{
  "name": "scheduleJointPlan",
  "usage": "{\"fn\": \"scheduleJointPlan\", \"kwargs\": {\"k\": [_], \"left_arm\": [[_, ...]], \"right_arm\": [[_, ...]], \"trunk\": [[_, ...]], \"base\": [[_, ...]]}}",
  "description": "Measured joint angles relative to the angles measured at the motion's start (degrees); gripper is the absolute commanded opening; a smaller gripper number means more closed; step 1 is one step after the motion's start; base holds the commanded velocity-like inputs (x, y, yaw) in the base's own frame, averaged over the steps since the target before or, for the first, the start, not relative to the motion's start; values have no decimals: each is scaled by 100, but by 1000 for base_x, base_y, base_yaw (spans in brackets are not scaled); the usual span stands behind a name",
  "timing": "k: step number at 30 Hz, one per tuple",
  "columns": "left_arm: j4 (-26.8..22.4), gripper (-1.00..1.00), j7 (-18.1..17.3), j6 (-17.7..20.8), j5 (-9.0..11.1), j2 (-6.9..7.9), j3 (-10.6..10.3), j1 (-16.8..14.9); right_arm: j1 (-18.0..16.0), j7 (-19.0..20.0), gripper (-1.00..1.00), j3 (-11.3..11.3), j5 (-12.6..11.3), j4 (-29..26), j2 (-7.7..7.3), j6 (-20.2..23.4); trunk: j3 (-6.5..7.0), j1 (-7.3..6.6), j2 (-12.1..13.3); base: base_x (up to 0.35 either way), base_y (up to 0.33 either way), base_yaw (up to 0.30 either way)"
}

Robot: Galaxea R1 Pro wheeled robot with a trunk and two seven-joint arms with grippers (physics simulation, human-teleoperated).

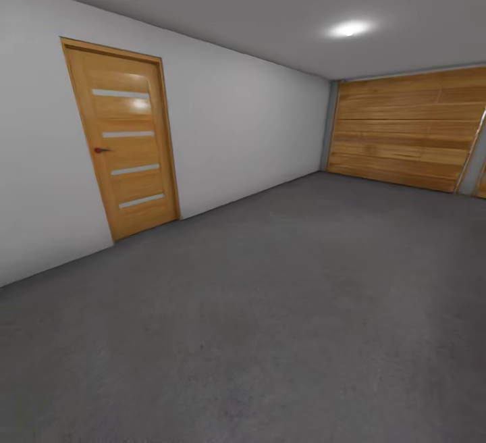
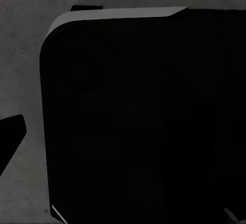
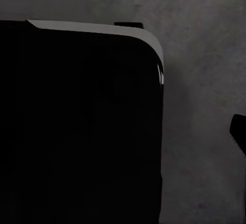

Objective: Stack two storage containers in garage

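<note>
Walls: plain pale grey wall (image 1: 243, 125)
Door: slatted light wooden door (image 1: 125, 139)
Far end: wide wood-plank garage door (image 1: 405, 129)
Floor: dull dark grey concrete floor (image 1: 270, 308)
Light: round glowing ceiling lamp (image 1: 349, 28)

A round ceiling lamp (image 1: 349, 28) is glowing white and blown out at its centre, spreading soft, even light through the head view. The pale wall (image 1: 236, 125) is reading bright, while the grey floor (image 1: 283, 308) is staying dull and is showing no hard shadows. A small glare patch is shining on the upper panels of the wooden door (image 1: 125, 136). Straight lines are leaning and bowing toward the edges, and the picture is looking slightly soft. Both wrist views are running very dim: a black body (image 2: 143, 121) is swallowing detail, with only a thin lit rim (image 3: 87, 27) catching light against murky, grainy grey.
</note>
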Motion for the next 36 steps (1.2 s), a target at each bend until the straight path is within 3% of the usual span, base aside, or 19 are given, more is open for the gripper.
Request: {"fn": "scheduleJointPlan", "kwargs": {"k": [10,20,36], "left_arm": [[0,100,0,0,0,0,0,0],[-1,100,0,0,0,0,0,0],[-9,100,0,0,6,0,0,0]], "right_arm": [[0,0,100,4,8,0,49,5],[0,0,100,-28,0,0,7,-27],[0,0,100,-29,0,0,5,-28]], "trunk": [[0,0,0],[0,0,0],[0,-2,0]], "base": [[0,0,300],[4,0,300],[93,0,299]]}}
